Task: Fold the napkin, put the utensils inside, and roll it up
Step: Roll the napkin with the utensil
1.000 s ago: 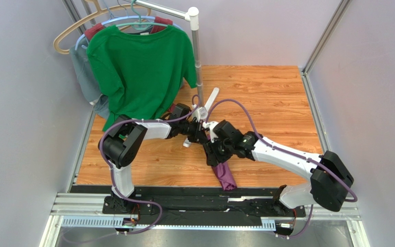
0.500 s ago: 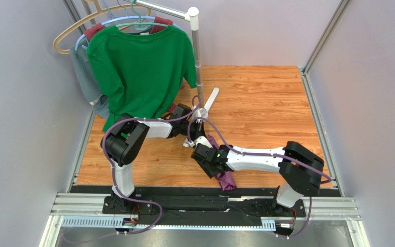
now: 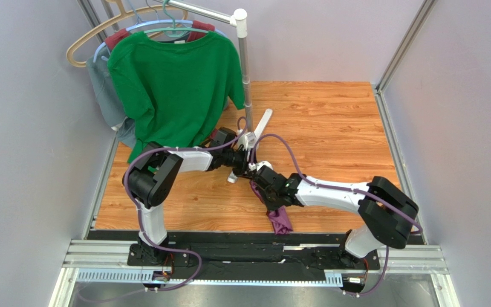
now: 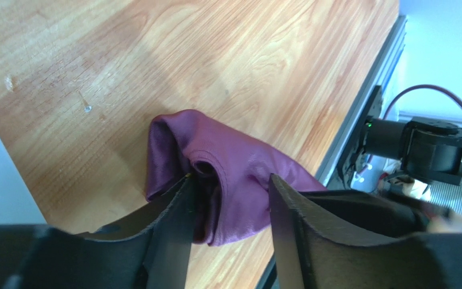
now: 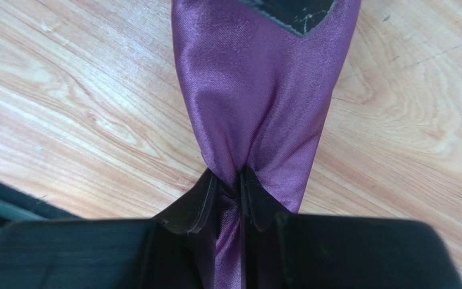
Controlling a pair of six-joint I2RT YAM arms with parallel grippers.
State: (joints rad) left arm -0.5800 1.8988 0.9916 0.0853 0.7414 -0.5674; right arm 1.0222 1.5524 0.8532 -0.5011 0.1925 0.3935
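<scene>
The napkin (image 3: 281,221) lies bunched into a narrow purple strip on the table (image 3: 331,121). It sits near the front edge, just right of the middle, and runs from where the two arms meet down toward the front rail. The right pincer (image 5: 229,182) is clenched on it. Its two fingers nip a gathered waist of the cloth, which fans out wider beyond the tips. The left pincer (image 4: 230,180) is released, jaws well apart, straddling a rumpled, folded-over end of the napkin that rests on the wood. The cloth sits close to both fingers (image 4: 173,235), but I cannot tell whether it touches them. A green shirt (image 3: 171,89) hangs at the back left.
</scene>
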